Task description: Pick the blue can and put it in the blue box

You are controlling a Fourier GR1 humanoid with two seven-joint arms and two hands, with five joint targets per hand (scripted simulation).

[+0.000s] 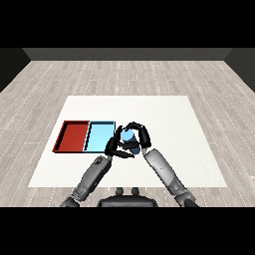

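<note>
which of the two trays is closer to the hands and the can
The light blue tray; it lies right beside the blue can, while the red tray sits on its far side.

Blue can [129, 136] held tilted to the left, mostly hidden by curled fingers, just right of the light blue tray [99, 138], shallow, flat on the desk [174, 129]

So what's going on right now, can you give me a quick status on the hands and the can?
Right hand curled round blue can. Left hand curled at it too. Can just right of blue tray, not yet in. Left hand between.
</note>
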